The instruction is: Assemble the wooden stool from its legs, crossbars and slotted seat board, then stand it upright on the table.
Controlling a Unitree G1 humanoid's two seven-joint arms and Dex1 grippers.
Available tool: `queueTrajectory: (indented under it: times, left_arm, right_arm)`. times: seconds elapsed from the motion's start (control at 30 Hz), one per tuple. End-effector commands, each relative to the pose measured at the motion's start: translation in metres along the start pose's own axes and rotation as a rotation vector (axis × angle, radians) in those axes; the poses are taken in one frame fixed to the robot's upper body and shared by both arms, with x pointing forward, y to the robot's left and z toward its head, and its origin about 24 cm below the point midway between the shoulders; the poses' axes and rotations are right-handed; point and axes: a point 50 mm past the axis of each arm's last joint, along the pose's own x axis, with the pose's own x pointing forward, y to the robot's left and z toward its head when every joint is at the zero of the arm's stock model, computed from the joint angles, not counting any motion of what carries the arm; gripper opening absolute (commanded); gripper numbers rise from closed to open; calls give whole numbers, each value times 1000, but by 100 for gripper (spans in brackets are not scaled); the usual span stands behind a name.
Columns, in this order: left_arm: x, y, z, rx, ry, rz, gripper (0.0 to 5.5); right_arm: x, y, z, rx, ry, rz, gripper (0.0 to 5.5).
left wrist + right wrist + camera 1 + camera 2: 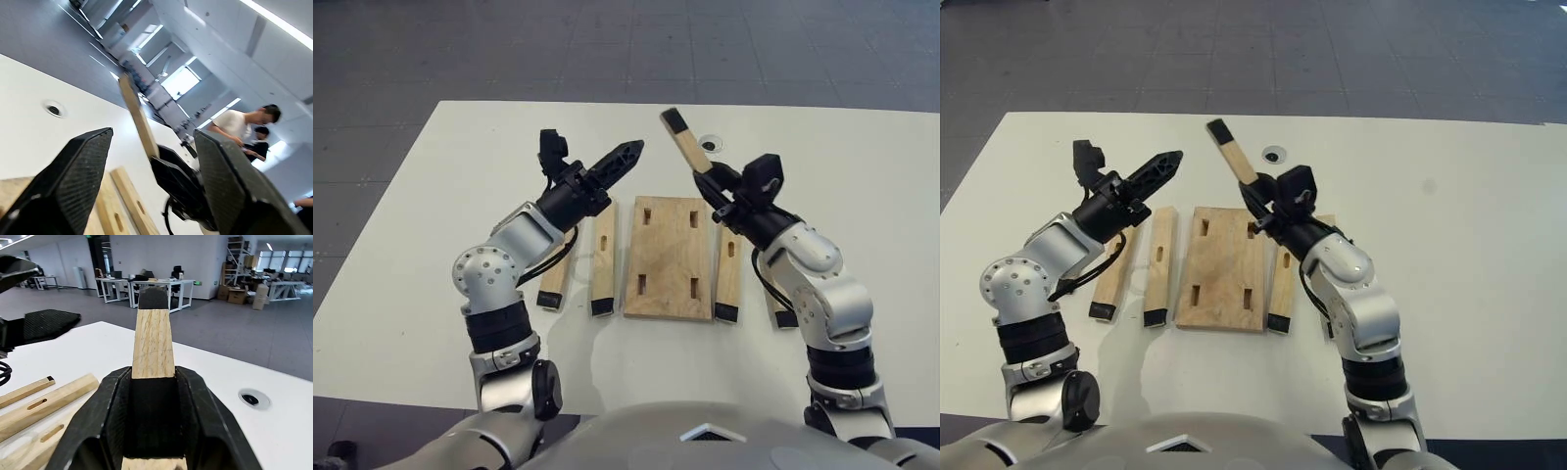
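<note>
The slotted seat board [668, 257] lies flat in the middle of the white table [862, 176]. Two wooden legs [603, 257] [555, 279] with black end caps lie to its left. Another leg [728, 274] lies along its right edge, and a further piece [783, 311] is partly hidden under my right arm. My right gripper [715, 186] is shut on a crossbar [683, 140], holding it tilted up above the board's far right corner. My left gripper [622, 157] hovers open above the board's far left side, its fingers [83, 171] spread and pointing at the held crossbar [139, 122].
A round cable hole [709, 143] sits in the table just behind the held crossbar. The table surface stretches bare to the far right and far left. Dark floor lies beyond the far edge.
</note>
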Motion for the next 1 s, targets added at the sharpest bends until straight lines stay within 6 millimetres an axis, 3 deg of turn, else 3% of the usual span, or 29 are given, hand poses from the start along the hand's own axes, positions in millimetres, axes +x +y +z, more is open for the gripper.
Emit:
queueTrajectory:
  times: [0.03, 0.23, 0.47, 0.83, 1.0]
  left_arm:
    - [-3, -9, -5, -39, 75, -53, 367]
    - [0, 0, -2, -38, 15, 21, 391]
    - [-2, -1, 13, -108, -69, -19, 391]
    - [4, -8, 16, -123, -67, -68, 391]
    - [2, -7, 17, -129, -69, -67, 373]
  right_arm:
    - [10, 12, 11, -15, -47, 47, 128]
    - [7, 31, 14, -156, -70, 86, 128]
    - [-5, 39, 0, -310, -58, 113, 128]
    - [-8, 54, -6, -275, -57, 200, 128]
    - [-8, 51, -6, -270, -57, 177, 128]
